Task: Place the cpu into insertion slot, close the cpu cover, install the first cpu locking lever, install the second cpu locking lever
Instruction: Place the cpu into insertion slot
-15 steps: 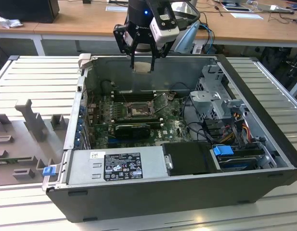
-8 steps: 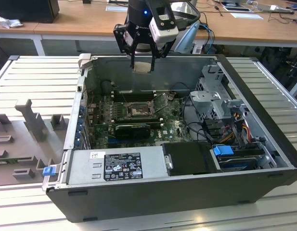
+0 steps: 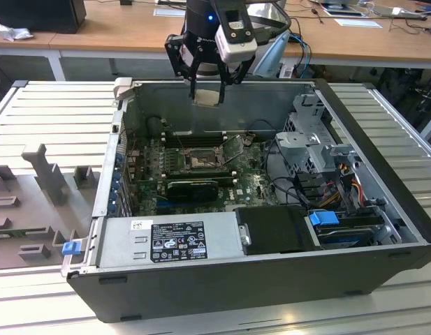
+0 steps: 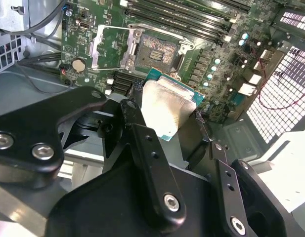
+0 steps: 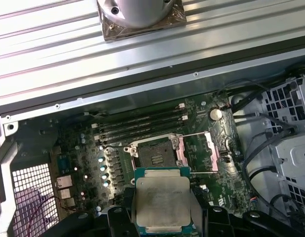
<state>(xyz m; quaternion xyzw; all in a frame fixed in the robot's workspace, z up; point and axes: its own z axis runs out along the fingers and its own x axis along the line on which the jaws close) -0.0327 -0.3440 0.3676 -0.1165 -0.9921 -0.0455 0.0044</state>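
- CPU is held flat in the gripper, which is closed on its edges, pale face toward the wrist, apparently to keep it level for seating.
- Insertion slot lies well below the gripper, uncovered; cpu cover stands swung open beside it.

an open case lies on a ribbed grey table — power supply along its near wall, drive cage toward the exterior view's right. a wooden desk stands behind. a coin battery sits near the memory slots.
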